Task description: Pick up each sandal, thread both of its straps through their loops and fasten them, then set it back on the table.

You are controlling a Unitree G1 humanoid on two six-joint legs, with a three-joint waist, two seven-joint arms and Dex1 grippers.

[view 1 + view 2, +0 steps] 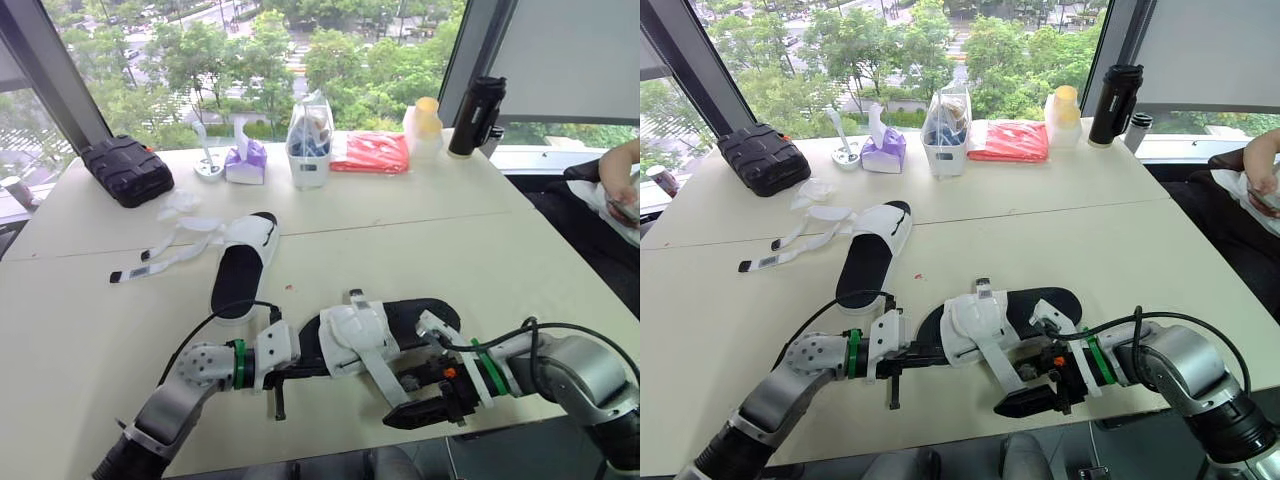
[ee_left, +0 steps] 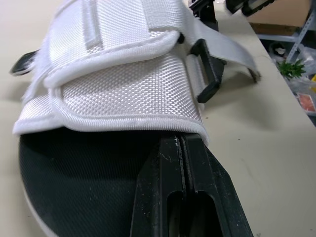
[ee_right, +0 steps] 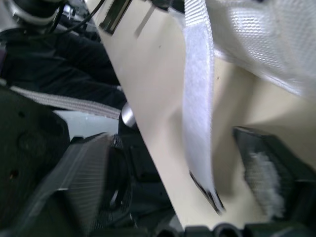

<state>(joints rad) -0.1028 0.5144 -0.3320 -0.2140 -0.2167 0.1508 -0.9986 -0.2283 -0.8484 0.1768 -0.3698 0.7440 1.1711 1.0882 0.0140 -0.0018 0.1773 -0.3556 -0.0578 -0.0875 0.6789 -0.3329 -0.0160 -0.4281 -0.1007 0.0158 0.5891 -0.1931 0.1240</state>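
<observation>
— Checking the left claw (image 2: 180, 143) first: what has it got?
— Its fingers are closed to a thin slit, tips against the edge of the white upper on the near sandal (image 1: 390, 325). Probably it steadies that sandal at the front edge of the table (image 1: 450, 250) so the strap can be pulled. I can't confirm an actual pinch.
— And the right claw (image 1: 415, 398)?
— Spread wide, holding nothing. The loose strap (image 3: 197, 123) hangs between its fingers, placed for a grab, I'd say.
— Threaded?
— No, it lies past the black loop (image 2: 207, 69), outside it. The other sandal (image 1: 240, 265) lies farther back, straps splayed, unfastened.
</observation>
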